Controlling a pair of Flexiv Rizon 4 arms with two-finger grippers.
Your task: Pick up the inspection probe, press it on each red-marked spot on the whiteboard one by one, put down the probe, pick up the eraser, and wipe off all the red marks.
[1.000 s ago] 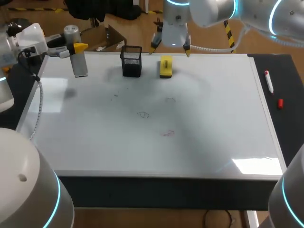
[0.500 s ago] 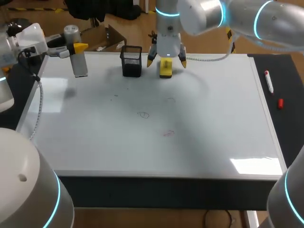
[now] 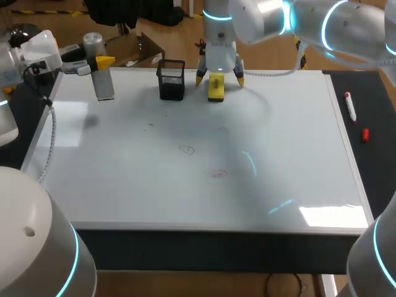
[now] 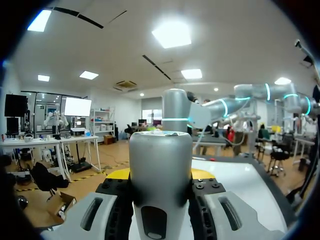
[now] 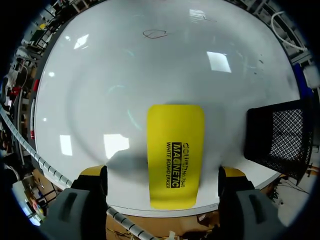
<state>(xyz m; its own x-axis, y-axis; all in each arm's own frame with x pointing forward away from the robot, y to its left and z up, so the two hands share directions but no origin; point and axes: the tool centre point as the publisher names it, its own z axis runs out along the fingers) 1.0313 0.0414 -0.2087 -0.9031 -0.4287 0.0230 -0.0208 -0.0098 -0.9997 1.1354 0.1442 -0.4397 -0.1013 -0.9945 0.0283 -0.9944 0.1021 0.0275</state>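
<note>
Faint red marks [image 3: 219,174] barely show on the whiteboard [image 3: 297,142]; what the mesh basket [image 3: 171,79] holds is unclear. My right jaws hang wide open astride the yellow eraser [image 3: 215,86], top centre; my left jaws clamp the probe [image 3: 104,85], upper left.

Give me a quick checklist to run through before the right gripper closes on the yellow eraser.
1. Is the right gripper open: ok, its fingers stand apart on either side of the eraser.
2. Is the eraser centred between the fingers: ok.
3. Is the mesh cup clear of the fingers: ok, it stands beside them, apart.
4. Are the fingers low enough to grip: cannot tell.
5. Is the probe put down: not ok, the left gripper holds it.
6. Are there marks to wipe: ok, faint ones show on the whiteboard.
</note>
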